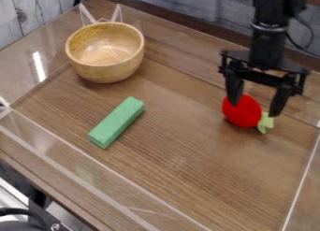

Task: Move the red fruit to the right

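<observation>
Small glossy red strawberry, leafy cap (pixel 246 109), rests far right on wooden worktop (pixel 188 151). Black tool (pixel 264 93) spread wide above it, apparently empty. Placement not done yet; next: lower to the fruit.

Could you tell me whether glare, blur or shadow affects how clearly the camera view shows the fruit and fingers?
Camera view: the red fruit is fairly sharp with a small highlight; the dark fingers are slightly soft; pale reflections streak the table near the clear front wall; shadows are faint.
</observation>
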Available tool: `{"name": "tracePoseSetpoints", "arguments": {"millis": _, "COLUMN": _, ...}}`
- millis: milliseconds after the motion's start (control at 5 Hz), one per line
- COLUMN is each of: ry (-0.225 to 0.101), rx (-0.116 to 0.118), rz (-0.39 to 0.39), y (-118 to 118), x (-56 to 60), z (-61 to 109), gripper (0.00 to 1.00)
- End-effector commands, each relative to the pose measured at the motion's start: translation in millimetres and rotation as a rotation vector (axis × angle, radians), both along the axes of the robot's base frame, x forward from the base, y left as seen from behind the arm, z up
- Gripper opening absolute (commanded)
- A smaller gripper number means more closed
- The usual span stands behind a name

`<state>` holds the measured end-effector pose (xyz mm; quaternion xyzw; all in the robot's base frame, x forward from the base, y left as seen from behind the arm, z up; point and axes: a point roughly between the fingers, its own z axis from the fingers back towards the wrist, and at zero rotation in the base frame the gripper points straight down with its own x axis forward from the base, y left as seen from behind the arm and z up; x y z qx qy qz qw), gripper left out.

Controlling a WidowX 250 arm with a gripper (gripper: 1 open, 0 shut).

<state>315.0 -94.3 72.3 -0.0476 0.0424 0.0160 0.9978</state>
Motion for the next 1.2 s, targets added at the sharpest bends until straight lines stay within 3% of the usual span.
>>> {"name": "tracePoseSetpoints", "arguments": {"millis": 0, "ry": -0.076, "rx": -0.001, "rz": -0.008, "y": -6, "x": 22.8, "z": 14.3, "gripper": 1.0}}
{"name": "tracePoseSetpoints", "arguments": {"millis": 400, "ry": -0.07, "rx": 0.017, "rz": -0.077, "y": -14, "x": 18.2, "z": -3.2, "gripper": 1.0}}
{"name": "tracePoseSetpoints", "arguments": {"millis": 1000, "ry": -0.1, "rx": 0.039, "rz": -0.081, "y": 0, "x": 51.4, "z": -19.1, "gripper": 1.0}}
